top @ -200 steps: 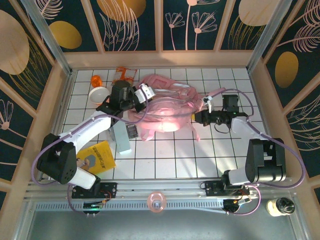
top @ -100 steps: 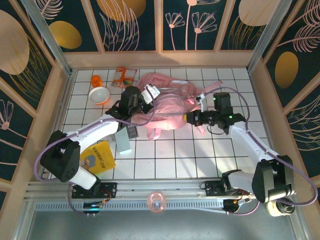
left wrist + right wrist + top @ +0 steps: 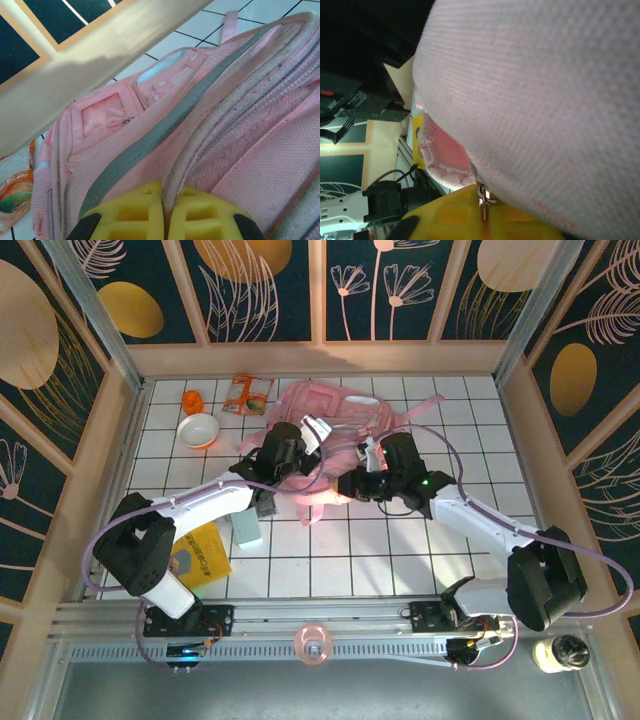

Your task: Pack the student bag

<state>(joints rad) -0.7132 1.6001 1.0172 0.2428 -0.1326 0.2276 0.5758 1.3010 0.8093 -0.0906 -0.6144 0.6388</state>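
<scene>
Student bag point(image 3: 345, 405) is lying at the far middle of the tiled table point(image 3: 380, 550), with both arms reaching in over its near edge and covering part of it. Left gripper point(image 3: 164, 192) is pinching a grey-trimmed seam of the bag, its yellow jaws pressing tight together on the fabric. Right gripper point(image 3: 484, 212) is sitting under a bulge of pink mesh. Its jaws are standing narrow, with a metal zip ring point(image 3: 483, 196) hanging at the slit between them — whether it is gripped cannot be told. Left of the bag, a snack packet point(image 3: 246, 393), a small orange cup point(image 3: 192, 400) and a bowl point(image 3: 198, 430) are sitting apart from it. A pale box point(image 3: 246, 530) and a yellow book point(image 3: 198, 555) are lying beside the left arm.
</scene>
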